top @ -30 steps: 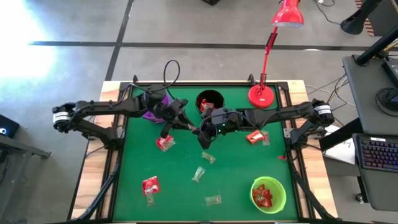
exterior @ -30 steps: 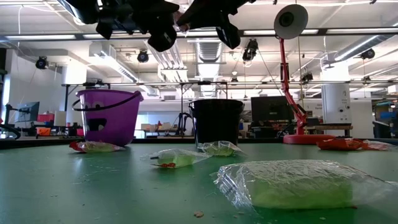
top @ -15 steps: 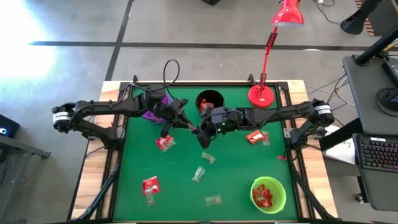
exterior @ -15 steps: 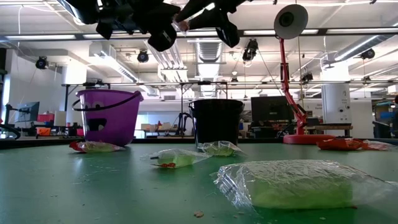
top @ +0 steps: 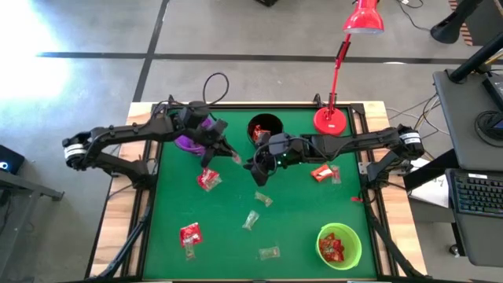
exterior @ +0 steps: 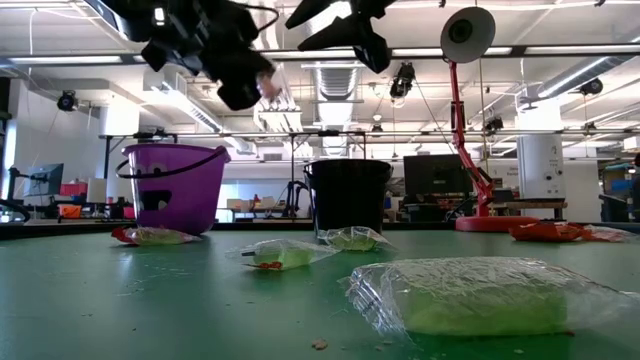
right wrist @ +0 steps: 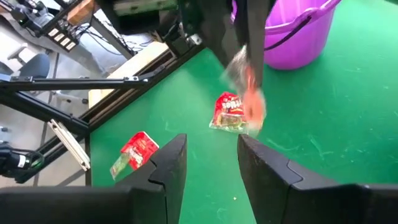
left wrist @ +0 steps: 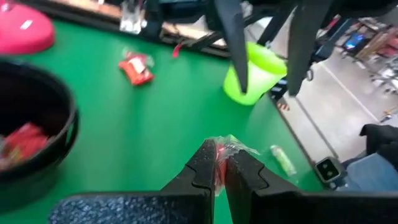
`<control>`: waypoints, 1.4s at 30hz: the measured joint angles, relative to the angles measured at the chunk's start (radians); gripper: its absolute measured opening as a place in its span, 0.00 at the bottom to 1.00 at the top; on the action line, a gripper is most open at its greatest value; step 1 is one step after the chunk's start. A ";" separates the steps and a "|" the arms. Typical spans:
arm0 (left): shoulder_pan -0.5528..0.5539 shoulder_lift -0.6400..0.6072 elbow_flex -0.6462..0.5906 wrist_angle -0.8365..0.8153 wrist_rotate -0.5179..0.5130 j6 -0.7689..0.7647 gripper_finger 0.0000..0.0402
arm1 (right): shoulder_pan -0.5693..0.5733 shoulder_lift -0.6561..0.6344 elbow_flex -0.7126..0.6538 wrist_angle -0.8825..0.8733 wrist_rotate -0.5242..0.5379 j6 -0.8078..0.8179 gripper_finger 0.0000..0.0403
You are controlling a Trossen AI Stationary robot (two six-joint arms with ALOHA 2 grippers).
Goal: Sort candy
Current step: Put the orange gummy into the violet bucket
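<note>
Your left gripper is clamped on a small clear-wrapped candy with a red spot, lifted above the green table, presumably heading for the purple plastic bucket. Your right gripper hangs spread and empty nearby.

We see a matt green table surface, cloth-like, scuffed and dusted with crumbs in the low view, framed by pale bare wood at its edges. The candy wrappers are crinkly, glossy clear film. The purple bucket, black cup and lime-green cup look like smooth plastic, the purple one shiny. The red lamp has a glossy painted base. The left hand fingers look like matt black plastic.
</note>
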State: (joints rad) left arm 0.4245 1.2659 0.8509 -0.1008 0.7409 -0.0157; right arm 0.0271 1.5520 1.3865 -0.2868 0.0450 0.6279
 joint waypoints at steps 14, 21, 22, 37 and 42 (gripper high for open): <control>0.180 -0.118 0.082 -0.480 -0.140 0.209 0.00 | 0.000 0.000 0.000 -0.053 0.000 -0.005 0.33; 0.226 -0.125 0.197 -0.768 -0.300 0.335 0.00 | -0.002 0.000 0.000 -0.053 0.007 -0.065 0.31; 0.229 -0.124 0.199 -0.780 -0.317 0.342 0.00 | -0.002 0.000 0.000 -0.053 0.007 -0.067 0.31; 0.235 -0.119 0.163 -0.850 -0.552 0.372 0.00 | -0.018 0.001 0.000 -0.053 0.008 -0.068 0.28; 0.235 -0.104 0.132 -0.851 -0.553 0.376 0.01 | -0.024 0.002 0.000 -0.053 0.008 -0.108 0.27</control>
State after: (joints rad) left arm 0.6594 1.1620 0.9825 -0.9519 0.1879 0.3603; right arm 0.0032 1.5539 1.3861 -0.3397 0.0533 0.5199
